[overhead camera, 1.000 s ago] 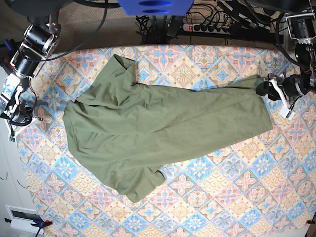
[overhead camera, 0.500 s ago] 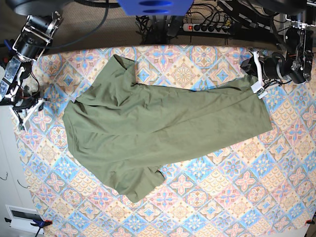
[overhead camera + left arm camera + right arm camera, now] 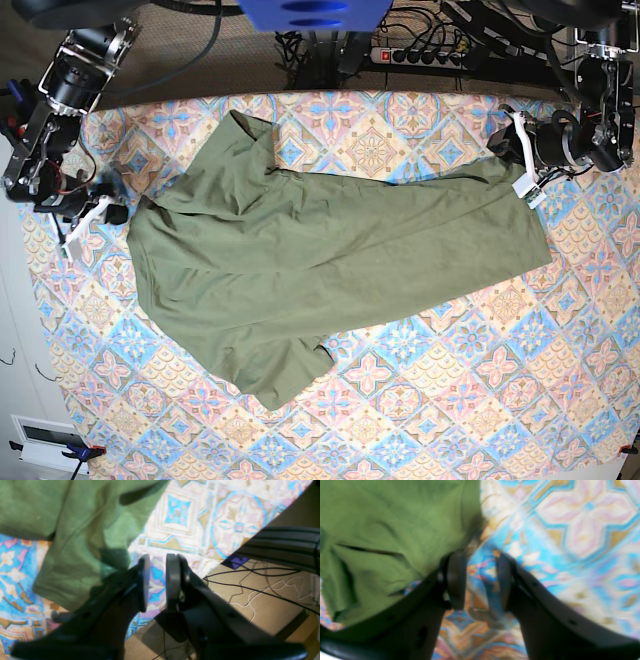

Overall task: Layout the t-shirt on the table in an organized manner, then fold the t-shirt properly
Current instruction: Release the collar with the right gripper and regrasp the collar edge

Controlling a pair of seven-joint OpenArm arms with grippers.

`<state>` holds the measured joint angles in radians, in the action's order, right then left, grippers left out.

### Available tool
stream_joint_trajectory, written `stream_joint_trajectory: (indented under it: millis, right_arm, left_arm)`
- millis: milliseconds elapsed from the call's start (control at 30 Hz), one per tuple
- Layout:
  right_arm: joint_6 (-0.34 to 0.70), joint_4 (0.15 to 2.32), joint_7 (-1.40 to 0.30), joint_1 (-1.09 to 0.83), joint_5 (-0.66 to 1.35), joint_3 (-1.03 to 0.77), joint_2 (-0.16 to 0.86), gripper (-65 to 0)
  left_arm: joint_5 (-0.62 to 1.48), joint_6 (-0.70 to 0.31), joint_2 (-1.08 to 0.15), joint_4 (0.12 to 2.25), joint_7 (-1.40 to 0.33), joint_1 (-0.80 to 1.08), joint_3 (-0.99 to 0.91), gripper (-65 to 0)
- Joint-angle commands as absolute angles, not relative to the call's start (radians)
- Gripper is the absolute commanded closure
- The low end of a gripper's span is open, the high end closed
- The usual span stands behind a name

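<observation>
Right wrist view blurred throughout; t-shirt cut by top and left edges. Left wrist view: t-shirt runs off top-left, claw out of focus. Base view: bench cropped at bottom and right; shirt collar label too small to resolve.

The olive-green t-shirt lies flat but skewed on the tile-patterned surface, wrinkled, one sleeve folded under near the front. Its one end lies just beside the left end effector; the opposite edge lies just beside the right end effector. Neither holds cloth.
</observation>
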<state>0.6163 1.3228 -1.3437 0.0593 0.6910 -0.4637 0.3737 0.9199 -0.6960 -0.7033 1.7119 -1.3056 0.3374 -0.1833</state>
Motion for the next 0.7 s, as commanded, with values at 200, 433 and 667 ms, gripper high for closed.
stream_joint_trajectory:
  millis: [200,433,667]
  right_arm:
    - [0.618,1.336,-1.363,0.027,0.862,-0.469,0.34,-21.6]
    - [0.616,1.336,-1.362,-0.061,1.006,-0.469,0.338,-28.0]
    - [0.616,1.337,-1.362,-0.076,1.02,-0.469,0.282,-28.1]
  left_arm:
    - [0.938,-0.698,-0.72,1.725,-1.293,0.329,-0.194,-9.9]
    - [0.938,-0.698,-0.719,1.725,-1.293,0.329,-0.194,-9.7]
    - [0.938,-0.698,-0.719,1.724,-1.293,0.315,-0.188,-9.7]
